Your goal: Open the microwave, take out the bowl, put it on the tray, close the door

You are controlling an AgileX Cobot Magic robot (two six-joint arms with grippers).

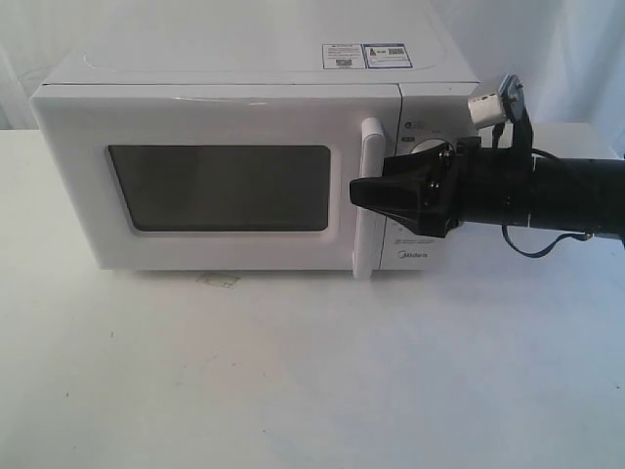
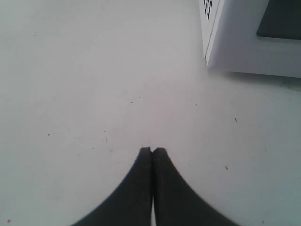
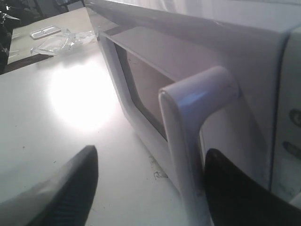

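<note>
Right gripper (image 1: 359,192), jaws spread wide, sits at 3 o'clock of the closed door (image 1: 215,117) and straddles its handle (image 1: 371,147), apparently to pull. Left gripper (image 2: 152,149) hangs with fingers pressed together. Bowl unseen, presumably inside the microwave (image 1: 244,68).

White boxy microwave (image 1: 244,83) sits upright on the table (image 1: 293,371), front facing out, stickers (image 1: 366,56) on top twd the front right. Door (image 1: 215,122) is shut, flush w/ the body. Dark rect. window (image 1: 220,188) mid-door, tall white vert. handle (image 1: 370,142) at the door's right edge.
</note>
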